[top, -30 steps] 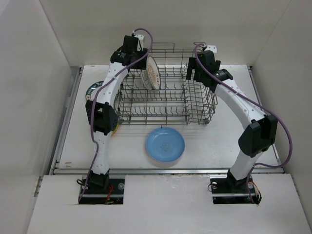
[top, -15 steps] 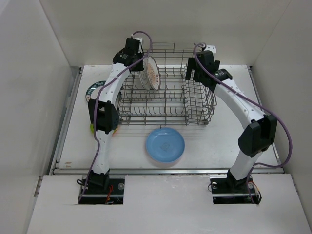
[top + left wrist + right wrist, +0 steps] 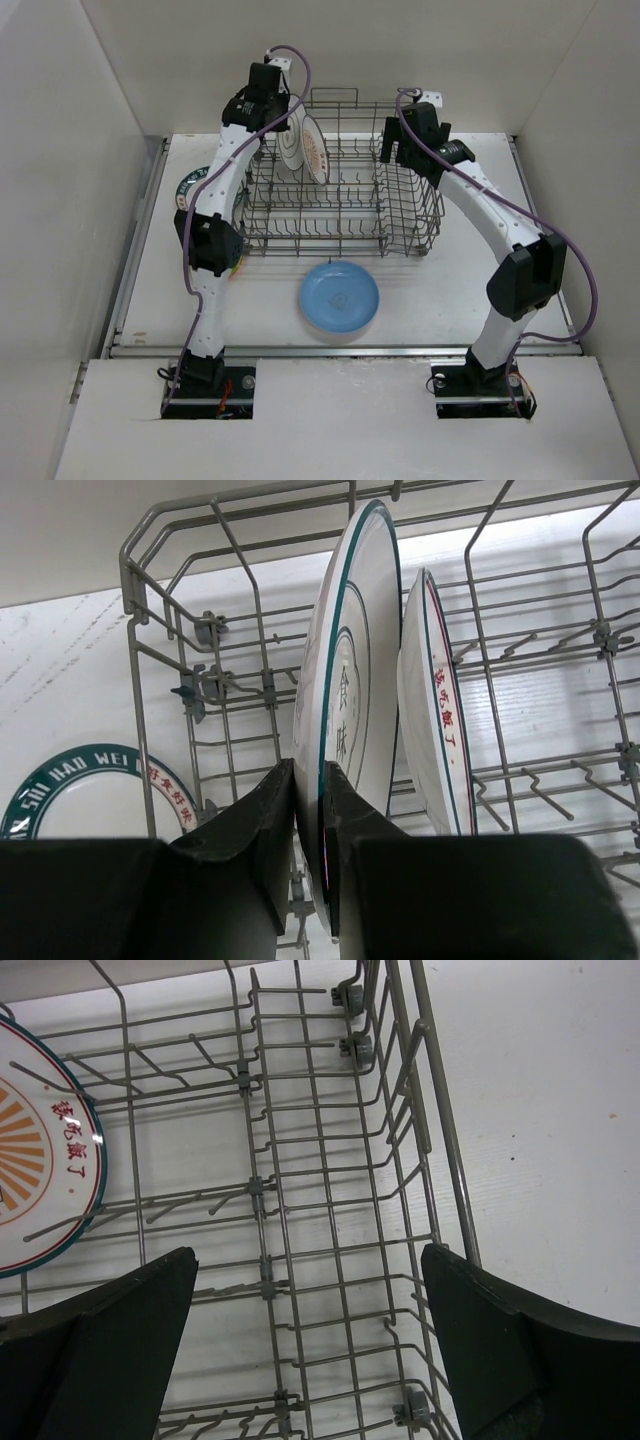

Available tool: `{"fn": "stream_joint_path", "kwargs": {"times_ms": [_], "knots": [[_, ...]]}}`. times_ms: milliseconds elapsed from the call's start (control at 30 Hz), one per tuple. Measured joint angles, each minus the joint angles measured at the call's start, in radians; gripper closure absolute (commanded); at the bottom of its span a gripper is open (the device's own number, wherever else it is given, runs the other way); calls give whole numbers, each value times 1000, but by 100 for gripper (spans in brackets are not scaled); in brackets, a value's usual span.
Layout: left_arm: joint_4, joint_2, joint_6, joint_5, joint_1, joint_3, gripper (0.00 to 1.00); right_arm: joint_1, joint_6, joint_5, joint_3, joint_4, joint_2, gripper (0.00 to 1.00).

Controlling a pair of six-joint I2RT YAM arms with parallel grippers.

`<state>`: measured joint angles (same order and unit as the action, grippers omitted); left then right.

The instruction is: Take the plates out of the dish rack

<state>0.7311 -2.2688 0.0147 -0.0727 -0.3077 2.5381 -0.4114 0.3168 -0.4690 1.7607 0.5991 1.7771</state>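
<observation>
The grey wire dish rack stands at the back middle of the table. Two white plates stand upright in its left part. My left gripper is shut on the top rim of the left one, a teal-rimmed plate; its fingers pinch the rim in the left wrist view. Right beside it stands a plate with an orange pattern, which also shows in the right wrist view. My right gripper is open and empty over the rack's right part.
A light blue plate lies flat on the table in front of the rack. A teal-rimmed plate lies left of the rack, partly behind my left arm, and shows in the left wrist view. White walls close in the table.
My left gripper has risen and moved back a little with the teal-rimmed plate in it, lifting that plate higher in the rack. My right arm has not moved.
</observation>
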Motion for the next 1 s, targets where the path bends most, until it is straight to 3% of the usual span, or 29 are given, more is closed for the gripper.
{"fn": "stream_joint_path", "kwargs": {"times_ms": [1000], "knots": [[4,131,-200,-100,3,-2,100,0,-39,-25,13,-1,5,0]]}}
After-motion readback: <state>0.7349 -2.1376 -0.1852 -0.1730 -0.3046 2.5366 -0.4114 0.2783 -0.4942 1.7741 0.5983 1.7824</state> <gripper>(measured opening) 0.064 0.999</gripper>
